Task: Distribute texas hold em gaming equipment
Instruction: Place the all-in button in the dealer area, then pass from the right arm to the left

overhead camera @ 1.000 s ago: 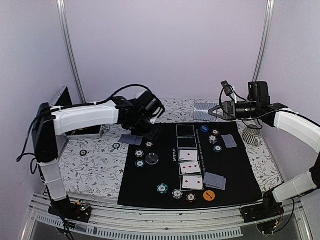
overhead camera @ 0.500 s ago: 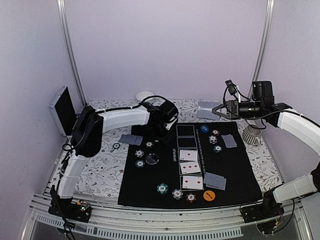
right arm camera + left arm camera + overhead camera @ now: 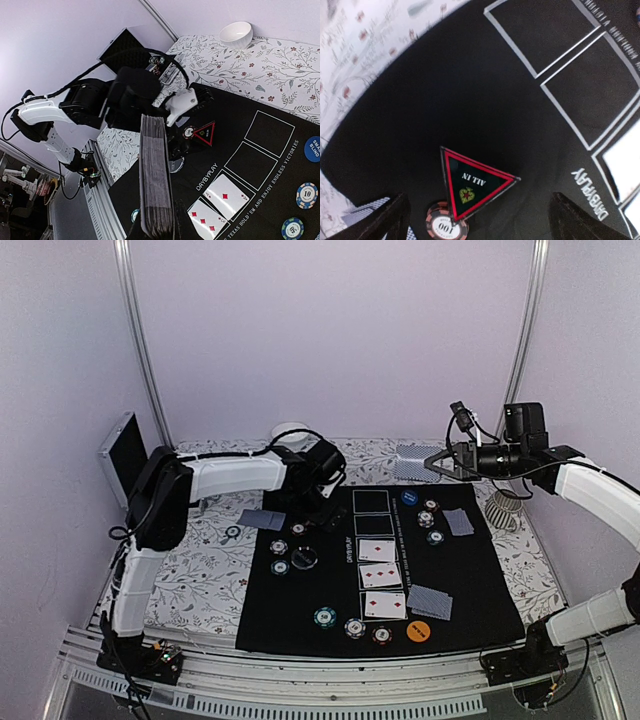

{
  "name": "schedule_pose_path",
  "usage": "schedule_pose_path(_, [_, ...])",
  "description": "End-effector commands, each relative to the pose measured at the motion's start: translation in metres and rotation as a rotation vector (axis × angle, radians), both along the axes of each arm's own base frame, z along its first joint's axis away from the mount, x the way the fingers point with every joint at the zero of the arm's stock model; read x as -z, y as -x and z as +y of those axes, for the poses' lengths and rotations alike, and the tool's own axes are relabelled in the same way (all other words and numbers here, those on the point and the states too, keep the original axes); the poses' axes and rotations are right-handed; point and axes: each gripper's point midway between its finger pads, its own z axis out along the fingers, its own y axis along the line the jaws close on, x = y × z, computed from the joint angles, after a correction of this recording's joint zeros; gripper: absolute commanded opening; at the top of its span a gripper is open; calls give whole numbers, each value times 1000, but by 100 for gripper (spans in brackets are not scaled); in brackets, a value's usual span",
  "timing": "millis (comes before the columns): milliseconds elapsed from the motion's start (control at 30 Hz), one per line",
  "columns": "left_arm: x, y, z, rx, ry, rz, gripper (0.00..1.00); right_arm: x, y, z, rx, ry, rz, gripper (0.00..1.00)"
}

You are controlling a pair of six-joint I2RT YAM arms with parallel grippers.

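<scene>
Left pincer (image 3: 480,212) of mine stands wide open, its two dark fingers (image 3: 392,220) on either side of a black triangular ALL IN marker with a red border (image 3: 472,182). They touch neither it nor the red-and-white striped round chip marked 100 (image 3: 445,229), which that marker's corner overlaps. Both lie flat on the black felt mat with white rectangles (image 3: 445,90), toward its far left corner and just beside two empty rectangles. My right pincer (image 3: 428,463) is clamped on a thick deck of grey-blue-backed playing cards (image 3: 155,175), held in the air over the mat's far right edge. Three face-up diamond cards (image 3: 378,576) fill the nearer rectangles, and striped poker chips (image 3: 354,627) sit along the mat's near edge.
</scene>
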Motion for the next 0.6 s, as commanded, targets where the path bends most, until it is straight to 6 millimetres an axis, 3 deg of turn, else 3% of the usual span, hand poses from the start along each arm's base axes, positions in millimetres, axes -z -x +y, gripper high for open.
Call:
schedule_pose_path(0, [-133, 7, -36, 163, 226, -373, 98, -25, 7, 2, -41, -35, -55, 2])
schedule_pose_path(33, [-169, 18, -38, 206, 282, -484, 98, -26, 9, 3, -57, -41, -54, 2])
schedule_pose_path(67, [-174, 36, -35, 261, 296, -551, 98, -26, 11, 4, -75, -49, -53, 2])
schedule_pose_path(133, [-212, 72, -33, 374, 383, -736, 98, -27, 17, 10, -113, -66, -40, 2])
schedule_pose_path(267, [-271, 172, -13, 673, 612, -1102, 98, -30, 38, 36, -219, -79, -36, 2])
schedule_pose_path(333, [-272, 198, -2, 739, 651, -1147, 98, -34, 54, 54, -308, -96, -31, 2])
schedule_pose_path(433, [-271, 211, -3, 780, 622, -1095, 98, -41, 79, 80, -441, -131, -29, 2])
schedule_pose_path(567, [-276, 231, 0, 803, 567, -1166, 98, -51, 107, 109, -573, -194, 15, 2])
